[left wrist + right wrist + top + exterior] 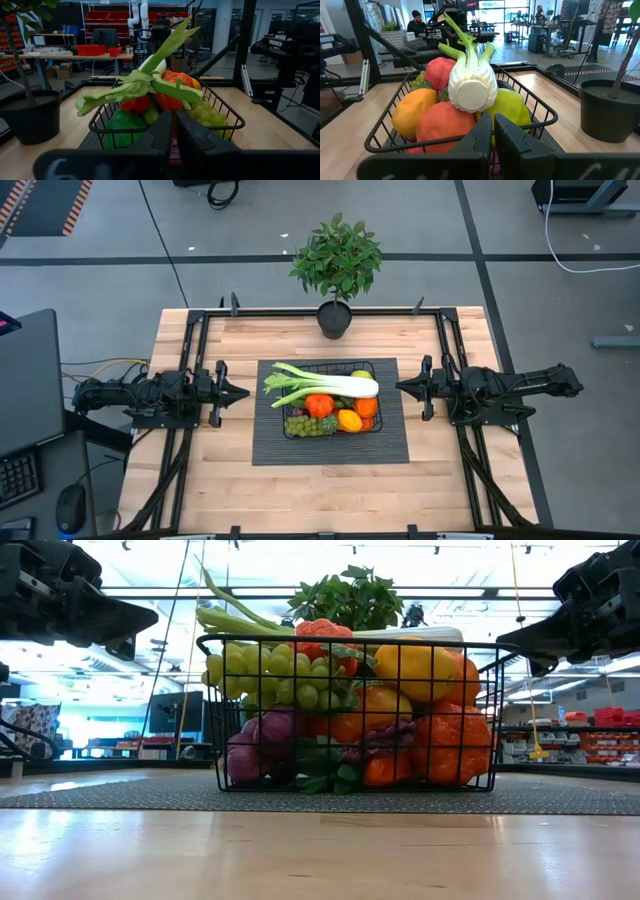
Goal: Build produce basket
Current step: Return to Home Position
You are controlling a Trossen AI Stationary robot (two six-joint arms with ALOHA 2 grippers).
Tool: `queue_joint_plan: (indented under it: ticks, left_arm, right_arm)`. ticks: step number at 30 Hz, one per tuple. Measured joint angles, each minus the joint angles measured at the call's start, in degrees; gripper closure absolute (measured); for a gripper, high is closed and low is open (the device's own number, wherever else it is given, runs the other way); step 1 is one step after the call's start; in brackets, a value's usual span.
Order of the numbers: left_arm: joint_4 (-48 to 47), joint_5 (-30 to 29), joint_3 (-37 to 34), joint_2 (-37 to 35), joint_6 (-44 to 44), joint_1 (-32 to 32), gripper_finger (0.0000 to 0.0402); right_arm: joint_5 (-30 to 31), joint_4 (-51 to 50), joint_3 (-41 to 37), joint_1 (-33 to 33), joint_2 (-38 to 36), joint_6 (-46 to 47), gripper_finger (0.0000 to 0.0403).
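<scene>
The black wire basket (290, 427) stands on a dark ribbed mat (330, 445) at the table's middle. It is full of toy produce: green grapes (307, 425), oranges (319, 405), a yellow pepper (349, 420), purple onions (262, 730). A long pale-green leek (325, 384) lies across the top, its white end toward the right. My left gripper (243, 392) is shut and empty left of the mat. My right gripper (402, 387) is shut and empty right of the basket, over the mat's right edge.
A potted leafy plant (336, 270) stands at the table's far edge, behind the basket. Black frame rails (190, 350) run along both sides of the table. Bare wood lies in front of the mat.
</scene>
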Motion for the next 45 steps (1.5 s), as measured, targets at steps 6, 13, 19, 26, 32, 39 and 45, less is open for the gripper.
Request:
queue_joint_plan:
  ticks: [6,13,19,26,32,39,45]
  left_arm:
    - [0.0,0.0,0.0,0.0,0.0,0.0,0.037]
    - [0.0,0.0,0.0,0.0,0.0,0.0,0.0375]
    - [0.0,0.0,0.0,0.0,0.0,0.0,0.0367]
    - [0.0,0.0,0.0,0.0,0.0,0.0,0.0371]
    - [0.0,0.0,0.0,0.0,0.0,0.0,0.0375]
    - [0.0,0.0,0.0,0.0,0.0,0.0,0.0365]
    - [0.0,0.0,0.0,0.0,0.0,0.0,0.0374]
  right_arm:
    - [0.0,0.0,0.0,0.0,0.0,0.0,0.0376]
    - [0.0,0.0,0.0,0.0,0.0,0.0,0.0376]
    - [0.0,0.0,0.0,0.0,0.0,0.0,0.0376]
    - [0.0,0.0,0.0,0.0,0.0,0.0,0.0376]
    - [0.0,0.0,0.0,0.0,0.0,0.0,0.0376]
    - [0.0,0.0,0.0,0.0,0.0,0.0,0.0376]
    - [0.0,0.0,0.0,0.0,0.0,0.0,0.0376]
